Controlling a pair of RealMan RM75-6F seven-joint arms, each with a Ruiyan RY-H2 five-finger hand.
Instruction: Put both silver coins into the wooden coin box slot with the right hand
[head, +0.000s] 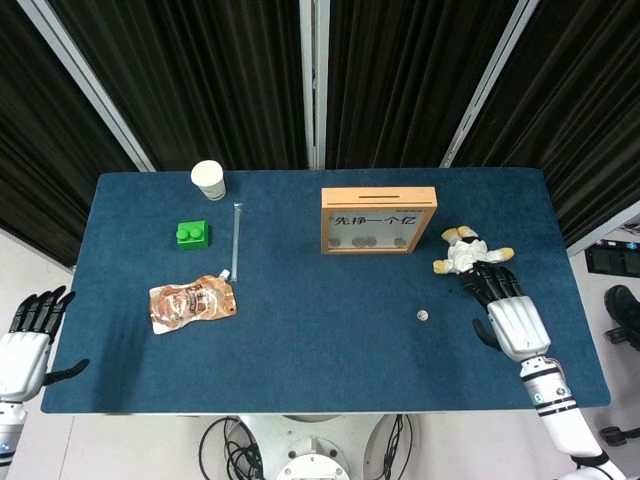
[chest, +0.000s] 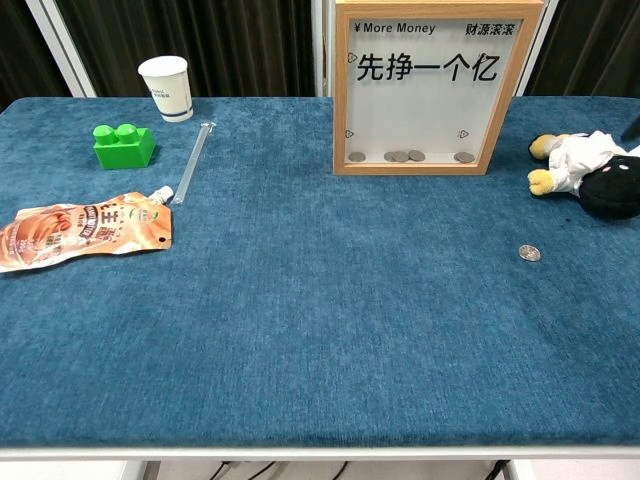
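- My left hand (head: 22, 352) hangs off the table's near left corner, fingers apart, holding nothing.
- A crumpled foil drink pouch (chest: 85, 231) with a spout lies flat on the blue, felt-like tablecloth (chest: 300, 330); beyond it sit a green studded plastic block (chest: 124, 145), a white paper cup (chest: 168, 88), and a thin clear tube (chest: 192, 159) lying lengthwise.
- The wooden coin box (head: 378, 220) stands upright at mid-table, a pale frame with a clear front pane; several coins already rest along its bottom, and its slot (head: 378, 197) is a narrow slit in the top edge.
- One silver coin (chest: 529, 253) lies flat and small on the cloth, near the box's right side and well apart from it; I judge this is the coin to fetch now.
- A soft plush toy (chest: 585, 170) lies just beyond the coin.
- My right hand (head: 508, 312) hovers to the right of the coin, fingers spread and empty, overlapping the toy's dark end in the head view.
- Next I need a fine pinch: a thin disc on fabric gives little edge to catch.
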